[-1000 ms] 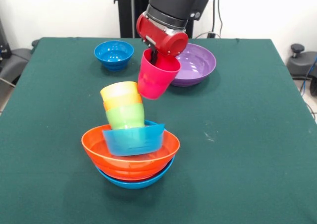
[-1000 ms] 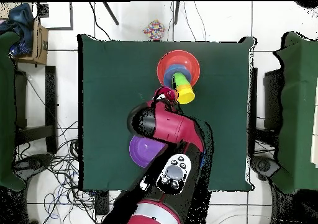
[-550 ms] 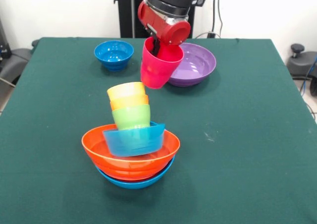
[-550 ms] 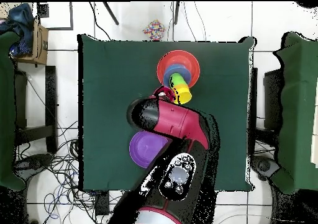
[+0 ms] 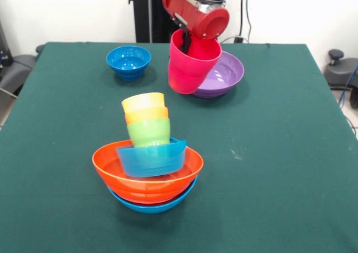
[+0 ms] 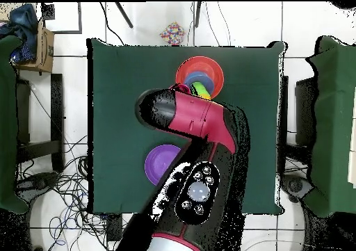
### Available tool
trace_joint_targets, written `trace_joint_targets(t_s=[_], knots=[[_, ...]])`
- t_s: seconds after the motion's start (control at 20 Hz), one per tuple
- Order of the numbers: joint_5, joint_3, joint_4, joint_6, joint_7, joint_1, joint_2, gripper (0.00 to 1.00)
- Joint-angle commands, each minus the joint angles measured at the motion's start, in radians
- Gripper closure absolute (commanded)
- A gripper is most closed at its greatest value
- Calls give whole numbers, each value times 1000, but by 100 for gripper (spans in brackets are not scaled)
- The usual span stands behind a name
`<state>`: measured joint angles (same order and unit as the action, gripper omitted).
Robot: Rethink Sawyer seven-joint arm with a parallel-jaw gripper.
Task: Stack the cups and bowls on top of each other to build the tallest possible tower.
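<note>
The tower stands at the table's near middle: a wide light-blue bowl (image 5: 152, 204) at the base, orange bowls (image 5: 146, 177) in it, then a small light-blue bowl (image 5: 151, 158). Above sit a green cup (image 5: 149, 132), an orange cup (image 5: 146, 115) and a yellow cup (image 5: 144, 102). My gripper (image 5: 186, 45) hangs above and to the right of the tower, shut on the rim of a magenta-pink cup (image 5: 189, 68), which tilts clear of the stack. In the overhead view the arm (image 6: 198, 123) covers part of the tower (image 6: 200, 76).
A small dark-blue bowl (image 5: 128, 60) sits at the far left. A large purple bowl (image 5: 225, 71) lies just behind the held cup, and shows in the overhead view as the purple bowl (image 6: 160, 165) beside the arm. Green cloth covers the table (image 5: 279, 152).
My gripper has lifted the magenta-pink cup up and to the right, away from the stack. The three stacked cups, leaning before, have settled more upright.
</note>
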<state>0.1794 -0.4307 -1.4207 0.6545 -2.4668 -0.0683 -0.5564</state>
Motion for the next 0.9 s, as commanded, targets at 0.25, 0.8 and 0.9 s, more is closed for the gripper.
trace_joint_targets(t_s=[0.25, 0.8, 0.9], knots=[[-109, 79, 73, 123, 102, 30, 19, 100], [-176, 112, 4, 26, 140, 61, -7, 100], [-183, 123, 0, 32, 147, 72, -15, 100]])
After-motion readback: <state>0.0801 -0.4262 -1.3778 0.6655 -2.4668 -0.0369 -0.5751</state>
